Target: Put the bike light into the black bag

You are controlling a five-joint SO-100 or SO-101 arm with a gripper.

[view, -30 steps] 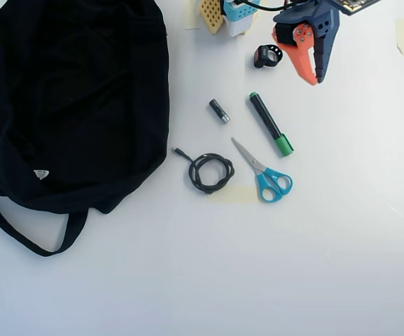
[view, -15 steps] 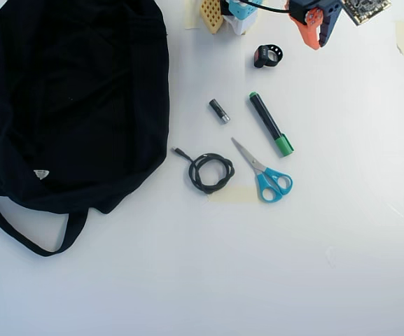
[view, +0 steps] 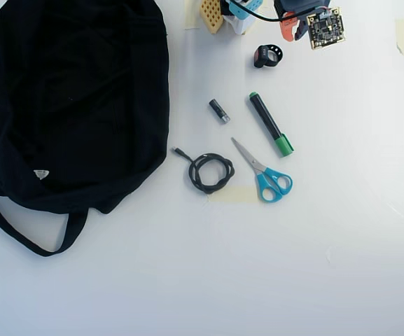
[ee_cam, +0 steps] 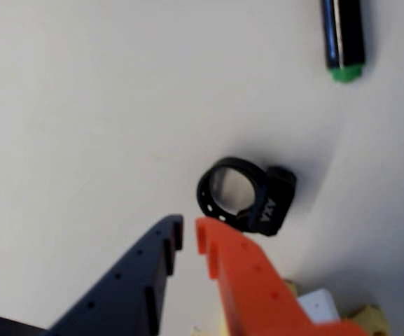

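The bike light [ee_cam: 247, 197] is small and black with a looped strap ring and lies on the white table. In the overhead view it [view: 267, 56] sits near the top edge, close to the arm's base. My gripper [ee_cam: 189, 227], one dark finger and one orange finger, hangs just short of the light with a narrow gap between the tips and nothing in it. It shows partly in the overhead view [view: 287, 33], right of and above the light. The black bag [view: 68, 98] lies far left, with its strap [view: 19, 234] trailing below it.
A black marker with a green cap [view: 270, 124] lies below the light and also shows in the wrist view [ee_cam: 343, 35]. A small battery [view: 219, 110] and a coiled black cable [view: 211, 172] lie between the light and the bag's side, and blue-handled scissors lie below the marker.
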